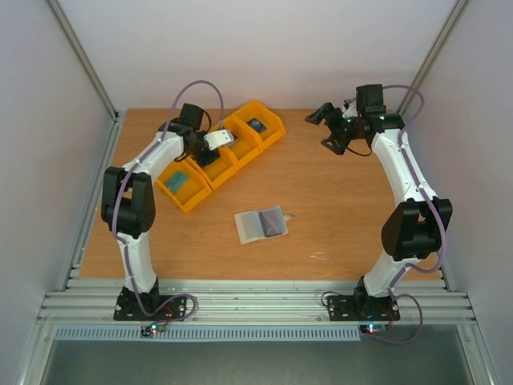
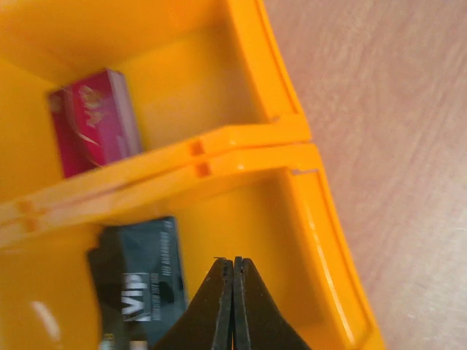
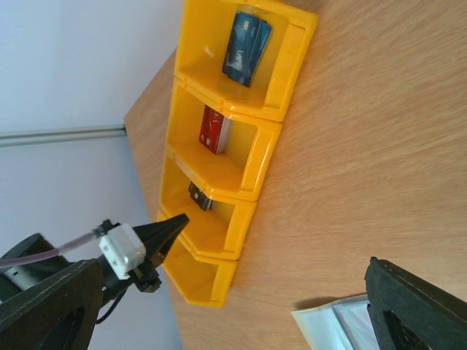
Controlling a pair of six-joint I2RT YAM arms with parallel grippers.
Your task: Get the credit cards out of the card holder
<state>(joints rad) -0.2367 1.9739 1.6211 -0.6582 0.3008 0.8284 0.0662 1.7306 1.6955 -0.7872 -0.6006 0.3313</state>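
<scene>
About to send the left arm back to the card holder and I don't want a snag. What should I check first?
1. Left gripper shut, nothing between its fingers: ok.
2. Black card lies in its yellow bin, out of the grip: ok.
3. Red card lies in the neighbouring bin: ok.
4. Card holder lies open on the table, nothing over it: ok.
5. More cards inside the holder: yes, a dark one.
6. Right gripper open, apart from the holder: ok.
</scene>
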